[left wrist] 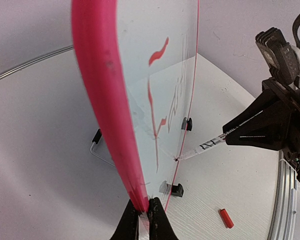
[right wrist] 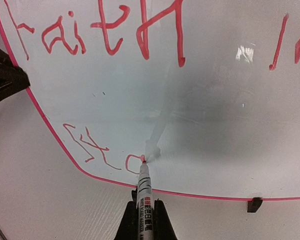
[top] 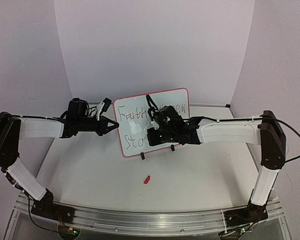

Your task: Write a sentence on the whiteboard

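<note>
Right gripper (right wrist: 145, 216) pinches a marker (right wrist: 143, 182), tip on the board (right wrist: 215, 125) at the red sentence (right wrist: 179, 40); left gripper (left wrist: 144, 211) pinches the board's left rim.

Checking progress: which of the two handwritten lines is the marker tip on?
The lower line, beginning "St": the marker tip touches its last letter. The upper line, "Faith in", sits well above the tip, untouched.

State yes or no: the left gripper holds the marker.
No, the left gripper clamps the whiteboard rim; the marker sits in the right gripper.
</note>
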Controlling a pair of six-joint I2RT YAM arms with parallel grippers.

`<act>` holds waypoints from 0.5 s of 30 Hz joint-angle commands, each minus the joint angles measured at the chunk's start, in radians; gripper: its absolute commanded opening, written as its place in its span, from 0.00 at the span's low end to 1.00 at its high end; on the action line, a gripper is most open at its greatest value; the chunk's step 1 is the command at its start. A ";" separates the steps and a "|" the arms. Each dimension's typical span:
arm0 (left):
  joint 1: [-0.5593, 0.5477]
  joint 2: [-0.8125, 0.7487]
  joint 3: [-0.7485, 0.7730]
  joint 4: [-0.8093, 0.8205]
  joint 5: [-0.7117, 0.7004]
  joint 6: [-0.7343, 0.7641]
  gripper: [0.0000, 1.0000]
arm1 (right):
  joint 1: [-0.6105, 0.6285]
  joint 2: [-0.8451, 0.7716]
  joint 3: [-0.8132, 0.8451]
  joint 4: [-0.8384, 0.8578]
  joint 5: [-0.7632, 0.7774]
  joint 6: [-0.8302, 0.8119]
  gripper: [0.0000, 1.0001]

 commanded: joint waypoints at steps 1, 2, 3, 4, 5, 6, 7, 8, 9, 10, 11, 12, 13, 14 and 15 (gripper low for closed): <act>0.001 0.008 0.005 -0.029 -0.061 0.066 0.00 | -0.004 0.024 -0.012 -0.003 0.013 0.014 0.00; 0.001 0.008 0.005 -0.029 -0.061 0.066 0.00 | -0.004 0.025 -0.014 -0.003 0.013 0.016 0.00; 0.002 0.008 0.005 -0.030 -0.061 0.066 0.00 | -0.005 0.025 -0.017 -0.004 0.015 0.017 0.00; 0.002 0.008 0.006 -0.029 -0.060 0.066 0.00 | -0.005 0.025 -0.019 -0.003 0.017 0.017 0.00; 0.001 0.008 0.005 -0.029 -0.060 0.067 0.00 | -0.006 0.027 -0.020 -0.005 0.021 0.016 0.00; 0.002 0.009 0.006 -0.029 -0.060 0.066 0.00 | -0.006 0.028 -0.019 -0.005 0.022 0.015 0.00; 0.001 0.009 0.005 -0.028 -0.061 0.067 0.00 | -0.005 0.029 -0.018 -0.006 0.023 0.014 0.00; 0.001 0.009 0.005 -0.028 -0.060 0.067 0.00 | -0.005 0.031 -0.018 -0.006 0.023 0.014 0.00; 0.001 0.010 0.005 -0.029 -0.060 0.066 0.00 | -0.005 0.036 -0.015 -0.009 0.023 0.012 0.00; 0.002 0.010 0.004 -0.029 -0.061 0.067 0.00 | -0.004 0.039 -0.013 -0.010 0.023 0.013 0.00; 0.001 0.009 0.005 -0.029 -0.061 0.067 0.00 | -0.005 0.041 -0.010 -0.012 0.023 0.014 0.00; 0.001 0.008 0.005 -0.029 -0.060 0.066 0.00 | -0.005 0.044 -0.010 -0.012 0.023 0.013 0.00; 0.001 0.008 0.006 -0.029 -0.060 0.066 0.00 | -0.005 0.046 -0.008 -0.013 0.025 0.013 0.00; 0.002 0.009 0.006 -0.030 -0.061 0.066 0.00 | -0.004 0.049 -0.009 -0.014 0.027 0.013 0.00; 0.002 0.007 0.006 -0.030 -0.061 0.067 0.00 | -0.005 0.051 -0.009 -0.015 0.030 0.013 0.00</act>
